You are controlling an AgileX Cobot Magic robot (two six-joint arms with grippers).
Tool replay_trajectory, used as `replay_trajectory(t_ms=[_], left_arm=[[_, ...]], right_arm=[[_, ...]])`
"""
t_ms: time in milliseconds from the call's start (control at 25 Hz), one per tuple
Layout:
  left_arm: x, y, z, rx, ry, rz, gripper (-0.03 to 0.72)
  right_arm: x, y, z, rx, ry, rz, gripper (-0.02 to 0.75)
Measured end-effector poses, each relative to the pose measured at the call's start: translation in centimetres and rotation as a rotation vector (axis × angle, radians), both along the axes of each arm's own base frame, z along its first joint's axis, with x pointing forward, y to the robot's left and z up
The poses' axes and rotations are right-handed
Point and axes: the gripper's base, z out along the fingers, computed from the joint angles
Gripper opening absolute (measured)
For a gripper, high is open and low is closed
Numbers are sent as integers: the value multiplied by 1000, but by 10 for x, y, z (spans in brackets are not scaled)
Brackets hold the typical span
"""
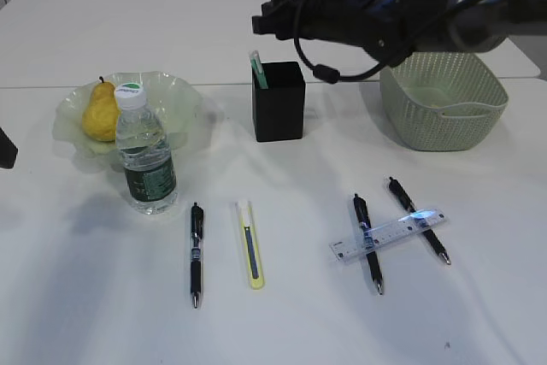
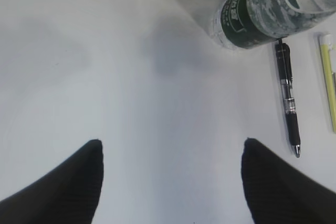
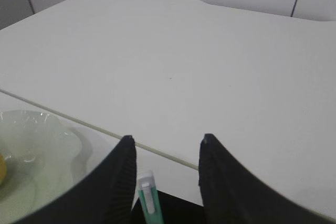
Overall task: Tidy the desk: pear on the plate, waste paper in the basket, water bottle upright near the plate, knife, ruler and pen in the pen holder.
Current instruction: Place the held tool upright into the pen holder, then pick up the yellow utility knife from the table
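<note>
1. Since the counter is hard and flat, expect thin things to lie flush on it and resist a pinch from above.
2. Basket: stands at the right rear; light, springy plastic. Possibly holds a pale wad inside, too indistinct to call.
3. Plate: at the left rear, glass, brittle and slick at its wavy rim. Best left alone.
4. Water bottle: upright just in front of the plate, thin-walled and probably squashy; top-heavy if nudged.
5. Pear: rests on the plate, firm and smooth. Needs nothing more.
6. Pen holder: rigid black box at centre rear, likely light enough to tip if an item is pushed in at a slant.
7. Right tool: hangs over the holder, jaws parted and gripping nothing.
8. Left tool: spread wide over bare counter near the bottle, empty.
9. Ruler: lies across two black pens at the front right, so propped slightly. Thin, stiff, slippery. Take it across its narrow width, near the middle.
10. Third pen and a yellow stick-like cutter: front centre, apart; round, prone to roll. Pinch mid-barrel.
11. Knife: teal, upright in the holder, below the parted jaws.
</note>
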Motion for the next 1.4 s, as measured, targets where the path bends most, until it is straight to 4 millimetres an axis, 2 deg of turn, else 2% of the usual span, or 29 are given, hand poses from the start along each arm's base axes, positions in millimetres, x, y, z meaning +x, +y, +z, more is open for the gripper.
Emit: replay_trajectory(t_ms=[240, 360, 480, 560, 800, 1000, 1400], left_arm=[[0, 0, 0, 0, 0, 0, 582], [0, 0, 0, 0, 2, 0, 582], [0, 0, 0, 0, 2, 0, 582], [0, 0, 0, 0, 0, 0, 582], [0, 0, 0, 0, -2, 0, 582], [0, 0, 0, 0, -2, 0, 582], [0, 0, 0, 0, -2, 0, 582]], right_arm=[[-34, -16, 69, -41, 96, -121, 302], [-63, -8, 105, -51, 114, -126, 302], [-90, 1, 128, -39, 161, -121, 302], [-102, 4, 130, -4, 252, -130, 302], [-123, 5, 109, -44, 580, -91, 302], [-140, 10, 100, -47, 792, -24, 302], [-160, 30, 98, 29, 948, 49, 302]])
